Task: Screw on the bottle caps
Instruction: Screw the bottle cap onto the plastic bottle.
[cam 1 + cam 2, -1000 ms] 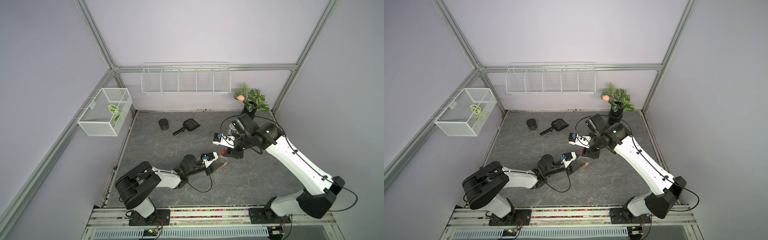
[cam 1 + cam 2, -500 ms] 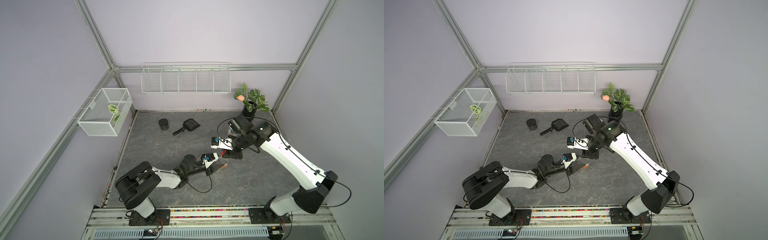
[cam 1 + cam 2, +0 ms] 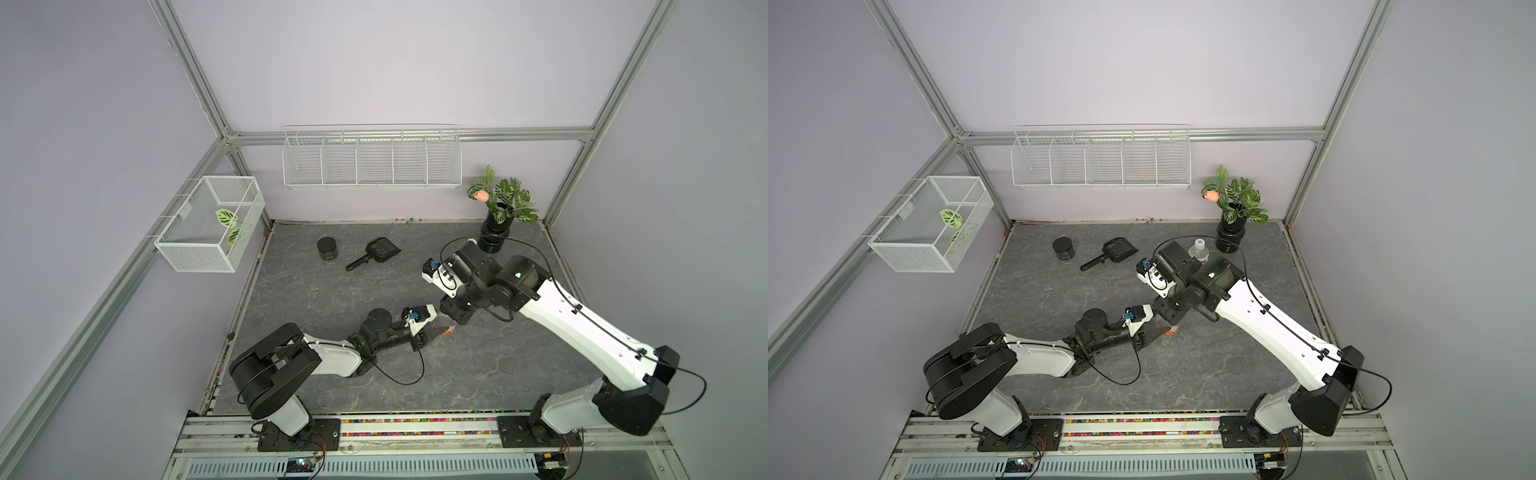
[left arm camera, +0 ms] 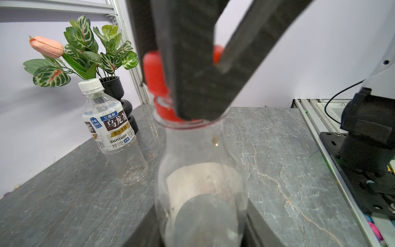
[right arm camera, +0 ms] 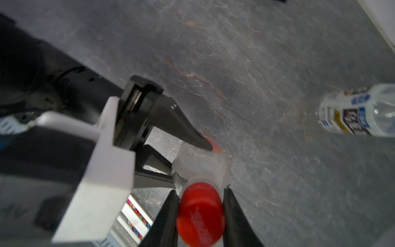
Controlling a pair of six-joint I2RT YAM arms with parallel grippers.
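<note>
**Red cap gripped over the tall bottle's neck, ready to be turned**

The step in hand looks like the screwing of the red cap (image 5: 199,213) onto the tall bottle (image 4: 201,181). The right gripper (image 5: 201,191) comes at it from above with a finger pressed to each side of the cap, so it is closed on the cap. The left gripper (image 5: 192,163) reaches in from the side and is clamped round the bottle's clear body, bracing it near the middle of the table (image 4: 277,160). Whether the base rests on the surface cannot be told.

The cap sits over the neck, above the red collar ring. A dark finger hides how squarely it meets the thread. The next move likely calls for a turn of the right wrist about the neck's axis with light downward pressure, while the left grip stops the body from spinning. A crooked start could cross the thread.

The bottle is clear, thin-walled and looks empty, with a label band that reads pale through the plastic and orange-red at its edge. The short bottle (image 4: 115,136) stands apart, just beside the black vase (image 4: 119,94), its white cap (image 4: 90,85) already on
</note>
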